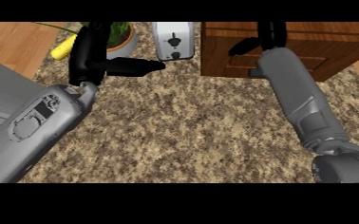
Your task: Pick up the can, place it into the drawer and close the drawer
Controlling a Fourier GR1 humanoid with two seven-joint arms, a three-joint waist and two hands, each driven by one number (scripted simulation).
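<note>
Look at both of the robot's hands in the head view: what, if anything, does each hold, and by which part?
Neither hand visibly holds anything. The left hand hangs open near the toaster; the right hand rests against the wooden drawer unit. No can is visible.

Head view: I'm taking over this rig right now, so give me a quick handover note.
Left hand: open, fingers straight, holding nothing, raised near the potted plant and toaster.
Right hand: up against the wooden drawer unit; its fingers are hard to make out.
Can: not visible on the counter or in either hand.
Drawer appears shut.
Left: confirm the can is inside and the drawer is closed.
</note>
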